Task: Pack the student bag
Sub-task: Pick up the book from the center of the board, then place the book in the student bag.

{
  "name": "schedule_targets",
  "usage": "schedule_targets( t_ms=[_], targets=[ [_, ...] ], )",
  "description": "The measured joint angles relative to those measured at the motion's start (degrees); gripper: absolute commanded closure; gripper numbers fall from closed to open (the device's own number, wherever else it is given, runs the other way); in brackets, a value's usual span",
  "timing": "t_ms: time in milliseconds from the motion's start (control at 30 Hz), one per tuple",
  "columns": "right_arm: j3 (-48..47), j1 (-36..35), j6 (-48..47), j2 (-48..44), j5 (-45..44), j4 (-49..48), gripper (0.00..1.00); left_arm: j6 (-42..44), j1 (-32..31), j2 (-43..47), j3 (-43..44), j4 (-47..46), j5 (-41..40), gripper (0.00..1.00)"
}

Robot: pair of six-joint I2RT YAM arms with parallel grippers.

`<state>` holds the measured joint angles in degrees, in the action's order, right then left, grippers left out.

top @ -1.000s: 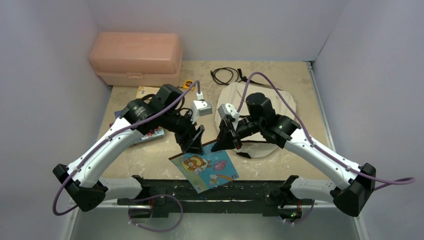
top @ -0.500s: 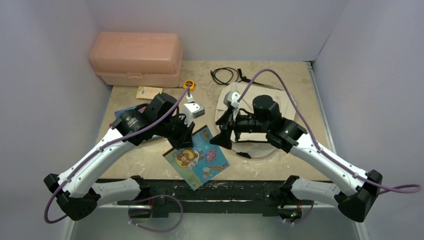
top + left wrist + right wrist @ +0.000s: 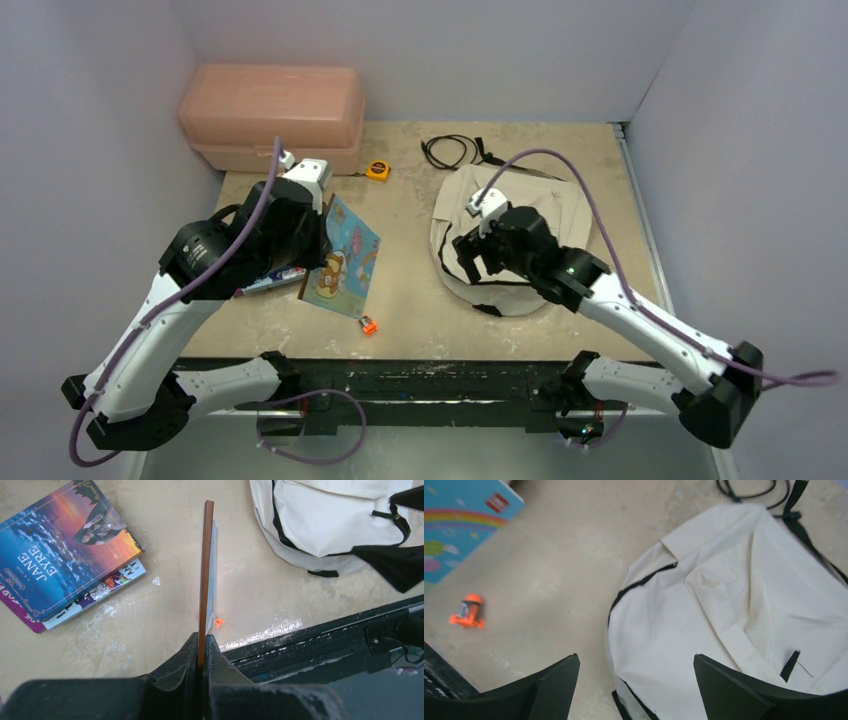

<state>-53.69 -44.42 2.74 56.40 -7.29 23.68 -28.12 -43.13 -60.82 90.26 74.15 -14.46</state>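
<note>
The student bag (image 3: 724,605) lies flat on the right half of the desk (image 3: 420,300), about midway between the far and near edges. It is cream fabric with black zipper lines, and its black straps trail off toward the far edge. The right tool (image 3: 639,680) hangs over the bag's left side with its jaws spread wide and nothing between them.

The left tool (image 3: 202,640) is clenched on a thin picture book (image 3: 345,255) over the left half of the desk. The wrist view shows the book edge-on between the fingers. A small orange object (image 3: 368,325) lies near the near edge, just beside the book's lower corner. A stack of books (image 3: 60,550) rests by the left edge. A pink box (image 3: 270,115) fills the far left corner, and a yellow tape measure (image 3: 377,170) and a black cable (image 3: 450,150) lie along the far edge.
</note>
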Motion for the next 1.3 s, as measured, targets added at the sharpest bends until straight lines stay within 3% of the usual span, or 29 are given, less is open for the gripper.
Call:
schedule_targets(
  t_ms=[167,367,600,833,1300],
  targets=[
    [-0.2,-2.5,-3.7,13.5,-3.7,4.6,0.12,-3.6,0.0,1.1,0.6,1.6,-3.2,1.00],
    [-2.3,-5.8,-5.0,22.2,-8.2,6.8,0.15,-5.3,0.2,2.8,0.6,1.6,-3.5,1.00],
    [-3.6,-8.1,-5.3,27.8,-11.4,5.4,0.18,-5.8,0.3,4.1,-0.2,1.6,-2.9,1.00],
    [-6.1,-9.0,-2.2,34.6,-19.3,3.5,0.35,-6.8,0.3,5.1,-1.4,1.6,-1.4,1.00],
    [-7.1,-9.9,1.6,35.7,-27.7,4.0,0.39,-7.5,0.3,5.6,-2.2,1.4,0.4,1.00]
  ],
)
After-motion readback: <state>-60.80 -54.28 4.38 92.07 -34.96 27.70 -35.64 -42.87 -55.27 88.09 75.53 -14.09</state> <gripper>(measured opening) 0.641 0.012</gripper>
